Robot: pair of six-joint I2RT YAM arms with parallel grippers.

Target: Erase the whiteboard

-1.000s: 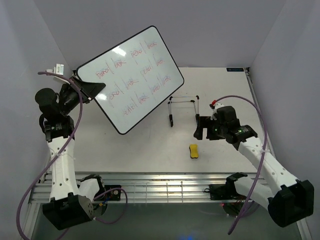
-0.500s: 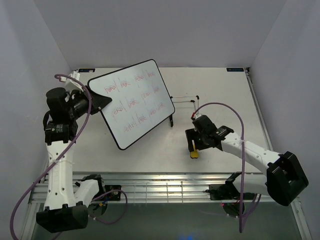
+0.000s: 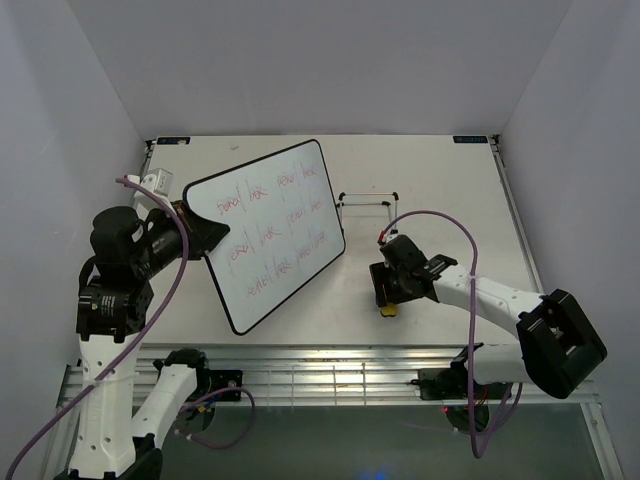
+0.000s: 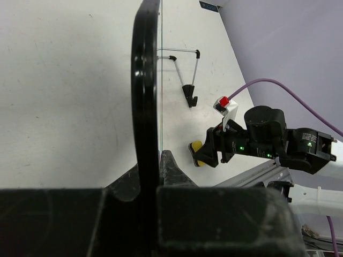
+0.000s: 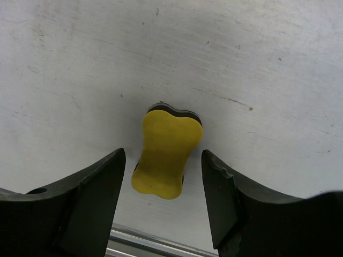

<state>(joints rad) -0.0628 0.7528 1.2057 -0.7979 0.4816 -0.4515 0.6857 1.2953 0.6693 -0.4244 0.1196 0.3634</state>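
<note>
The whiteboard (image 3: pixel 270 235), black-framed and covered with rows of red handwriting, hangs tilted above the table's left half. My left gripper (image 3: pixel 196 236) is shut on its left edge. In the left wrist view the whiteboard (image 4: pixel 146 80) shows edge-on, clamped at the left gripper (image 4: pixel 155 160). A small yellow eraser (image 5: pixel 167 155) lies flat on the table near the front rail. My right gripper (image 5: pixel 163 156) is lowered over it, open, one finger on each side with a gap between each finger and the eraser. From above, the eraser (image 3: pixel 387 309) peeks out under the right gripper (image 3: pixel 385 292).
A thin wire easel stand (image 3: pixel 365 205) stands on the table just right of the board, behind the right gripper. The metal front rail (image 3: pixel 330 375) runs close below the eraser. White walls close in the table on both sides.
The left arm has brought the whiteboard lower and nearer. The right gripper has come down from the right onto the eraser, and its jaws have narrowed around it.
</note>
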